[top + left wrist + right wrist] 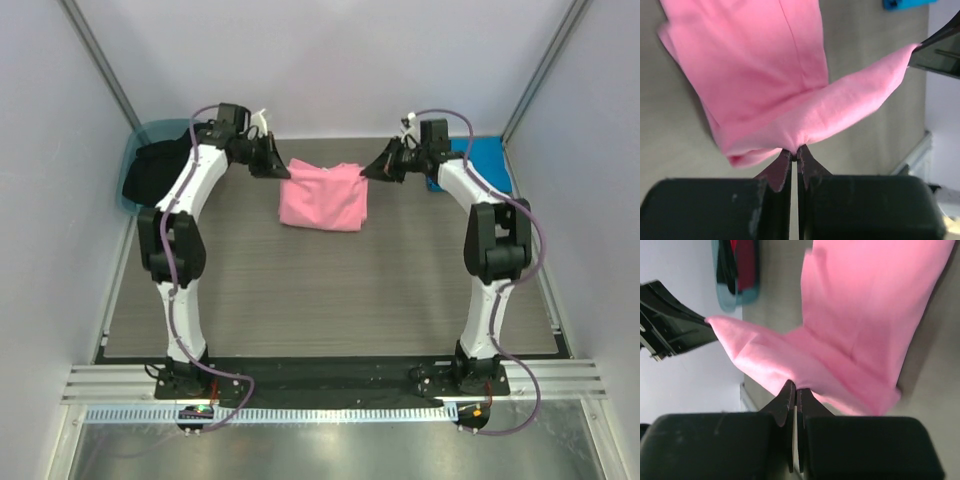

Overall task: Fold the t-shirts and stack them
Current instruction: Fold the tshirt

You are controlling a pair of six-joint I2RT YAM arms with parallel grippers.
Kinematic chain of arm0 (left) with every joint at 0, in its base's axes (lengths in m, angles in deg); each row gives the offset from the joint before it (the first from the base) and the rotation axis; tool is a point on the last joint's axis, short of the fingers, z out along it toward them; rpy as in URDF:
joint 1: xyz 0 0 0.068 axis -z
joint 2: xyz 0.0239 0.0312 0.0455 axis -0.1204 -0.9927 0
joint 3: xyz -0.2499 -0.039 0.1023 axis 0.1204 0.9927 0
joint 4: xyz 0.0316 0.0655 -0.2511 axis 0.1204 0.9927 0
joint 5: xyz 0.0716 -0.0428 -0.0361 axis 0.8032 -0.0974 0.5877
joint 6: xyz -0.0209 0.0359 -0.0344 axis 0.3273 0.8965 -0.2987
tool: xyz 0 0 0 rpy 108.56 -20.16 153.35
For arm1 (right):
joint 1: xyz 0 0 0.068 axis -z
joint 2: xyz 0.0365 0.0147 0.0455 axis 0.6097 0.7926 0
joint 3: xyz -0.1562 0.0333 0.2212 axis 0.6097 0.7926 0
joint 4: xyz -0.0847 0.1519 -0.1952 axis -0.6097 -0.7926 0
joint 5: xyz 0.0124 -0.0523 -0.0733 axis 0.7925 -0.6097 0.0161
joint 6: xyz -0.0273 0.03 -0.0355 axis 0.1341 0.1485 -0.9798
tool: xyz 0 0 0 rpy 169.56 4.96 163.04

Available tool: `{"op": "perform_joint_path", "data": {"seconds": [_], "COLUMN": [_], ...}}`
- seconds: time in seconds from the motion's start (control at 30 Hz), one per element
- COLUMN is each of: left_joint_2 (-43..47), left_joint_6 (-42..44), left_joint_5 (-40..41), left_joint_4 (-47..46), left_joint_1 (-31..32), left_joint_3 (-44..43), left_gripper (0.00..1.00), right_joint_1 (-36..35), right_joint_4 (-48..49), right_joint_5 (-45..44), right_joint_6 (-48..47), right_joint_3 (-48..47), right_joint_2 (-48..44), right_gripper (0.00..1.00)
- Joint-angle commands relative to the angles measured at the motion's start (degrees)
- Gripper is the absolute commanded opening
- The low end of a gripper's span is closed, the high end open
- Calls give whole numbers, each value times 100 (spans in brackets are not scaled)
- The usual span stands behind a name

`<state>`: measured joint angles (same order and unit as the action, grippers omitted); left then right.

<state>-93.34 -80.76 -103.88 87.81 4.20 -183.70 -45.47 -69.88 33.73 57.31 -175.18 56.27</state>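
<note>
Well, dark clothes in the teal tub, left gripper and right gripper clamped tight on the pink t-shirt.

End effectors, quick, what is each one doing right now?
left end effector: closed on an edge of the pink t-shirt.
right end effector: closed on the same pink t-shirt.

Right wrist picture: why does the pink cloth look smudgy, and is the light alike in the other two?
Right wrist view: the pink t-shirt is smeared at its edges, probably motion blur. Left wrist view: sharper, its seam shows, and the cloth casts a soft shadow on the table. Top external view: even, diffuse light, faint shadows, no glare.
</note>
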Motion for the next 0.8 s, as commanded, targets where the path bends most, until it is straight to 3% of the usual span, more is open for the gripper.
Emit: {"op": "perform_joint_path", "data": {"seconds": [0.0, 0.03, 0.07, 0.1, 0.13, 0.17, 0.23, 0.37, 0.5, 0.63, 0.77], "left_joint_2": [-759, -1205, -1384, -1568, -1718, -1928, -1965, -1781, -1623, -1614, -1526], "left_joint_6": [392, 427, 479, 506, 567, 681, 796, 709, 541, 234, 172], "left_joint_5": [468, 618, 854, 1092, 1364, 1706, 1910, 1754, 684, -1019, -954], "left_joint_4": [-155, -226, -435, -516, -543, -552, -552, -552, -525, -569, -569], "left_joint_1": [-22, -22, -22, -13, 22, 48, 84, 75, 66, 101, 101], "left_joint_3": [-1161, -1494, -1933, -2163, -2339, -2489, -2684, -2430, -2122, -1439, -883], "left_gripper": [2, 8, 17, 29, 46, 49, 53, 54, 50, 47, 41], "right_joint_1": [166, 175, 175, 157, 149, 140, 157, 306, 412, 412, 412], "right_joint_4": [517, 587, 701, 781, 799, 799, 790, 598, 325, 237, 210], "right_joint_5": [-110, -102, -102, -120, -190, -269, -270, -138, -50, 91, 30], "right_joint_6": [92, 84, 93, 75, 6, -99, -241, -557, -839, -795, -865], "right_joint_3": [-1289, -1605, -2252, -2528, -2810, -3134, -3182, -2367, -1803, -1503, -1415], "right_joint_2": [1138, 1414, 1695, 2011, 2406, 2514, 2533, 2042, 1909, 1979, 2067], "right_gripper": [3, 7, 29, 42, 62, 70, 71, 73, 74, 76, 76]}}
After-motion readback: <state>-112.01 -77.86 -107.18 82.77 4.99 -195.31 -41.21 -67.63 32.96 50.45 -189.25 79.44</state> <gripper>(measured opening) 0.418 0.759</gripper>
